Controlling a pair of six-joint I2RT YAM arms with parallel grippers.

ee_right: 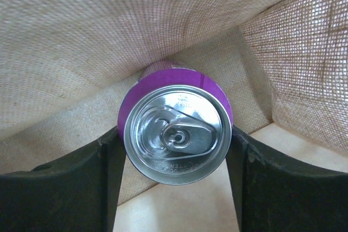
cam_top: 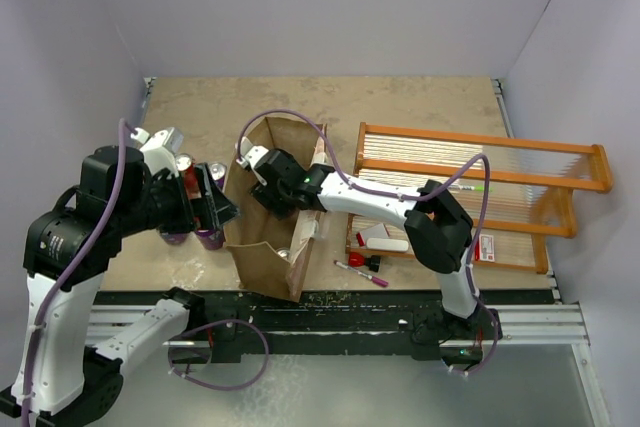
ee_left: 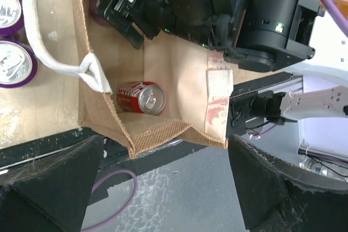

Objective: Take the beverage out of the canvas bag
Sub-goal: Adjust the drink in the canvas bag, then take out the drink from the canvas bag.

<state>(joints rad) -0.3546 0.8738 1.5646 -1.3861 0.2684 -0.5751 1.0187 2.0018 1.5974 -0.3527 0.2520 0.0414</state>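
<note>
The tan canvas bag (cam_top: 262,247) stands open in the middle of the table, with a white handle (ee_left: 54,63) hanging over its left rim. My right gripper (cam_top: 262,182) reaches into its far end. In the right wrist view, both fingers (ee_right: 103,177) are at the sides of a purple beverage can (ee_right: 175,134), and the gripper (ee_right: 175,153) is opening to release it. A red can (ee_left: 142,97) sits deeper in the bag, top toward the camera. My left gripper (ee_left: 163,188) is open and empty, just left of the bag (ee_left: 157,134).
Two purple cans (cam_top: 185,162) (cam_top: 215,172) stand on the table left of the bag, under my left arm. An orange wooden rack (cam_top: 480,172) lies to the right, with markers (cam_top: 362,272) and small items in front of it. A metal rail (cam_top: 350,317) runs along the near edge.
</note>
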